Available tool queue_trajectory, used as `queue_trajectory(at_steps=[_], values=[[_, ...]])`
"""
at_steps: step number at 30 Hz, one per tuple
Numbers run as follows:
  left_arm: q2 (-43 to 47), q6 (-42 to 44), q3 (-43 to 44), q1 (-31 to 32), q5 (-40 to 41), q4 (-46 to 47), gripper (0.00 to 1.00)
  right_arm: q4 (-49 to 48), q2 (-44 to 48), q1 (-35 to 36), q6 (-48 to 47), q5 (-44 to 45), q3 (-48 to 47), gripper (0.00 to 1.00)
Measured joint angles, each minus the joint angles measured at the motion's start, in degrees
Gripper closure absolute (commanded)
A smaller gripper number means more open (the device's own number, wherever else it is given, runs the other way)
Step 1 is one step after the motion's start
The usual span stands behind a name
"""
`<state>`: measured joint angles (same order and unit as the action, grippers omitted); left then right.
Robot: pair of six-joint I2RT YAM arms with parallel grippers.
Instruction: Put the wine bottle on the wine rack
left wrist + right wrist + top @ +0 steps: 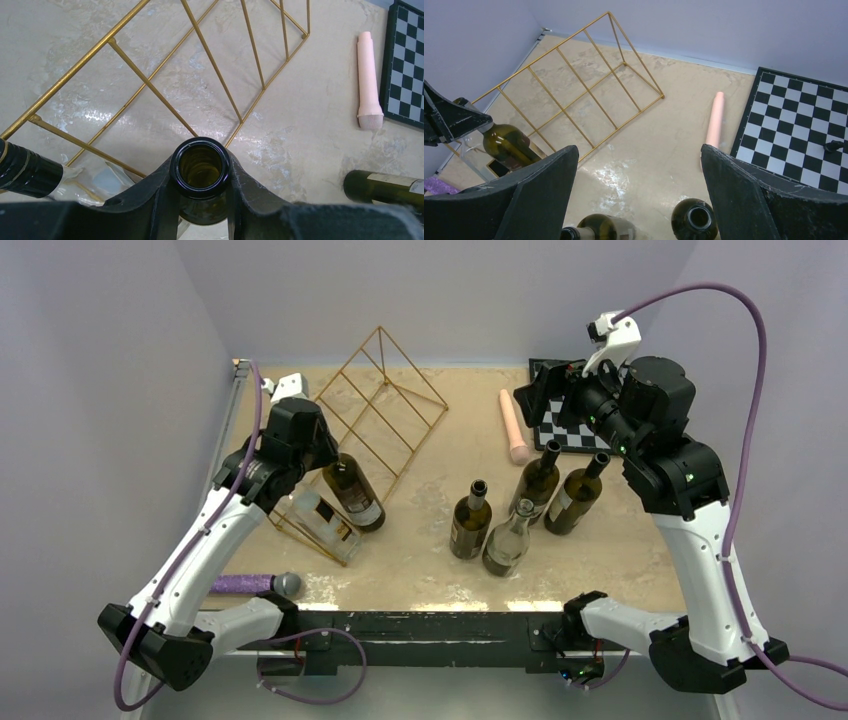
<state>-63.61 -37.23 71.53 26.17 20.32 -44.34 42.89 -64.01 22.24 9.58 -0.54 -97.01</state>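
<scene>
Bottle (356, 495): dark green glass, pale label, open mouth.
Rack (381, 408): thin gold wire, sloping grid, just ahead of the left gripper (201, 175).
Left gripper: closed around the bottle neck.
Right gripper (639, 167): wide, holds nothing.

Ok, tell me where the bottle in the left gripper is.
Top view, left of centre: the bottle lies at the near end of the rack beside a clear bottle, its neck clamped by the left gripper.
</scene>
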Motion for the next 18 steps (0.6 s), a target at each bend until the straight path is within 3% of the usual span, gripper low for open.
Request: queue_trajectory(at_steps=[18], values=[[-0.37,-1.38,-1.88,-2.12,1.66,3.10,1.00,0.02,0.02,0.00,-0.02,0.00,0.00,0.03]])
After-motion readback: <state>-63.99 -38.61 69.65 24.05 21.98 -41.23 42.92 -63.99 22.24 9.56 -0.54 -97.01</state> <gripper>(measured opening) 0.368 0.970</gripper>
